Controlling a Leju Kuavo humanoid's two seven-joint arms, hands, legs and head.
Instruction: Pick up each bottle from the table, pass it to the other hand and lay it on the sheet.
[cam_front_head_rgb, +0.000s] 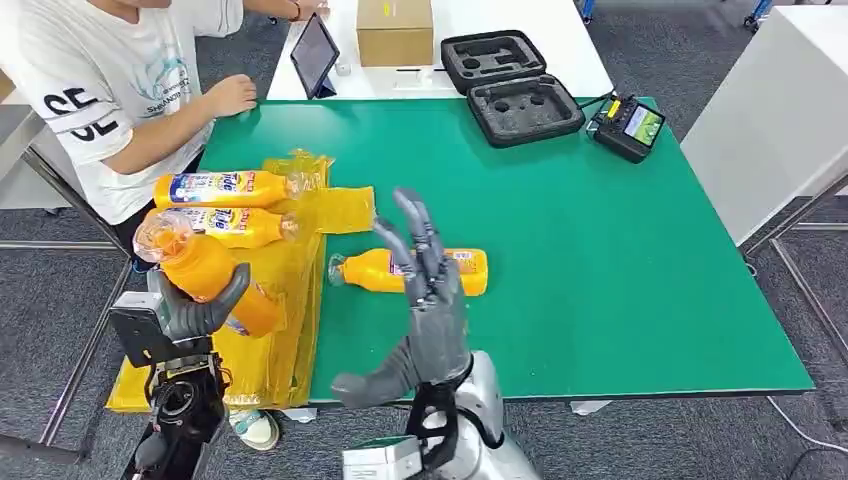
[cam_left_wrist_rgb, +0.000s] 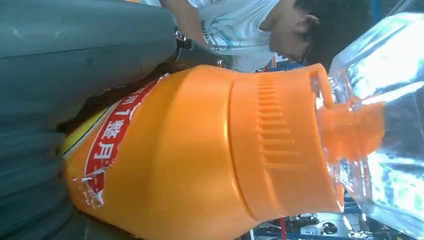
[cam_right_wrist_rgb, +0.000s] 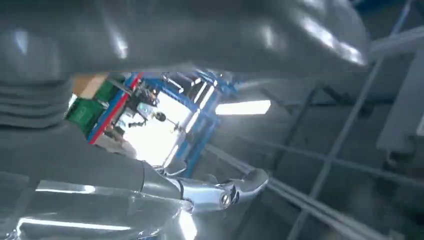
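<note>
My left hand (cam_front_head_rgb: 195, 312) grips an orange bottle (cam_front_head_rgb: 205, 268) with a clear cap, held tilted above the near part of the yellow sheet (cam_front_head_rgb: 285, 290). Up close, the held bottle (cam_left_wrist_rgb: 200, 160) shows its red label and ribbed orange collar against my left hand (cam_left_wrist_rgb: 60, 60). Two more orange bottles (cam_front_head_rgb: 225, 187) (cam_front_head_rgb: 235, 226) lie side by side on the sheet's far part. A fourth bottle (cam_front_head_rgb: 415, 271) lies on the green table (cam_front_head_rgb: 620, 250), right of the sheet. My right hand (cam_front_head_rgb: 425, 310) is raised, fingers up and spread, holding nothing, in front of that bottle. My right hand (cam_right_wrist_rgb: 150, 30) points toward the ceiling.
A person in a white shirt (cam_front_head_rgb: 110, 80) sits at the table's far left, one hand (cam_front_head_rgb: 232, 95) on the edge. A tablet (cam_front_head_rgb: 314, 52), cardboard box (cam_front_head_rgb: 395, 30), open foam case (cam_front_head_rgb: 510, 85) and a handheld device (cam_front_head_rgb: 628, 125) stand along the far side.
</note>
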